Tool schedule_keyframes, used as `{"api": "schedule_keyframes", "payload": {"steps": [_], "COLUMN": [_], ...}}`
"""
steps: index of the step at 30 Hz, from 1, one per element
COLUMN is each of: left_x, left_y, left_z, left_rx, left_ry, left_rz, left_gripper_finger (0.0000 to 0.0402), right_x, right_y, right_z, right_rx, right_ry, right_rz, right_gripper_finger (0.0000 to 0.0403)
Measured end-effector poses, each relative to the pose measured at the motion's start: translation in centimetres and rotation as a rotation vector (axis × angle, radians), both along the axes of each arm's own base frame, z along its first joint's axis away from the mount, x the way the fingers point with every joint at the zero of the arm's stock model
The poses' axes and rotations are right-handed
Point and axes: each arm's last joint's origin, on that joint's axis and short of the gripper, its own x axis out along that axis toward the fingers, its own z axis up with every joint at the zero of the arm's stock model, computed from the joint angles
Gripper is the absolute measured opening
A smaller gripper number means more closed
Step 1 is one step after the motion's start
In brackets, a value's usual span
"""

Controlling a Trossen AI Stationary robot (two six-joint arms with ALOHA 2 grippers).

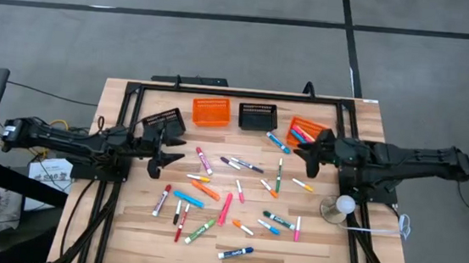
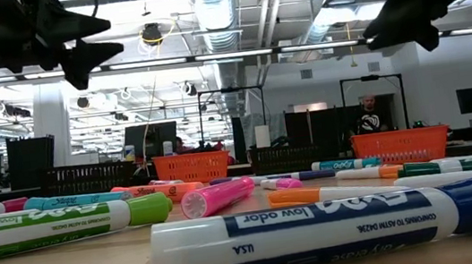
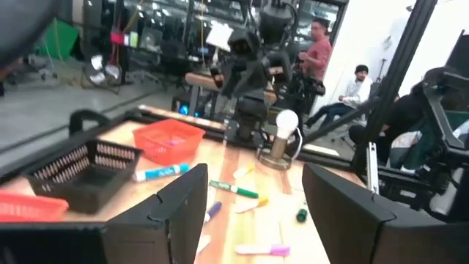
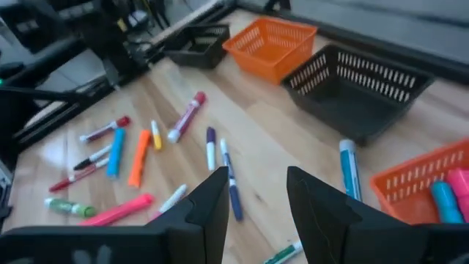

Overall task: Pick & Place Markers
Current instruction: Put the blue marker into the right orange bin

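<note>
Both arms hover above a table strewn with markers.

The left gripper (image 1: 170,157) hangs released beside a black basket (image 1: 164,123); the markers (image 1: 226,207) lie scattered across the table (image 1: 318,241) between the arms; the right gripper (image 1: 307,152) is also released, empty, near the right-hand orange basket (image 1: 306,126), which holds a few markers.

The left gripper (image 3: 253,213) is hovering over the desk (image 3: 220,161) with its fingers (image 3: 165,220) spread apart and holding nothing. Beyond them, markers (image 3: 234,189) are lying scattered on the wood. A black basket (image 3: 84,172) and an orange basket (image 3: 168,141) are sitting toward ten o'clock. The right arm (image 3: 253,73) is facing from twelve o'clock, beside a white bulb (image 3: 284,125). People are sitting behind.
</note>
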Motion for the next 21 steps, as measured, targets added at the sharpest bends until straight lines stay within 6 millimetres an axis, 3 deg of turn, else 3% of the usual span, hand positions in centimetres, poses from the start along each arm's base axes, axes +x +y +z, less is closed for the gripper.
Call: {"api": "schedule_keyframes", "payload": {"steps": [10, 21], "left_x": [2.9, 6.0], "left_y": [-1.8, -3.5], "left_z": [0.3, 0.7], "left_rx": [-0.005, -0.037], "left_ry": [0.077, 0.163], "left_rz": [-0.099, -0.158], "left_gripper_finger": [0.0222, 0.0222], "right_x": [-0.1, -0.4], "right_y": [2.2, 3.5], "right_z": [-1.6, -2.6], "right_rx": [-0.026, 0.046], "right_ry": [-0.202, -0.241], "right_rz": [-0.004, 0.020], "right_gripper_finger": [0.0127, 0.0129]}}
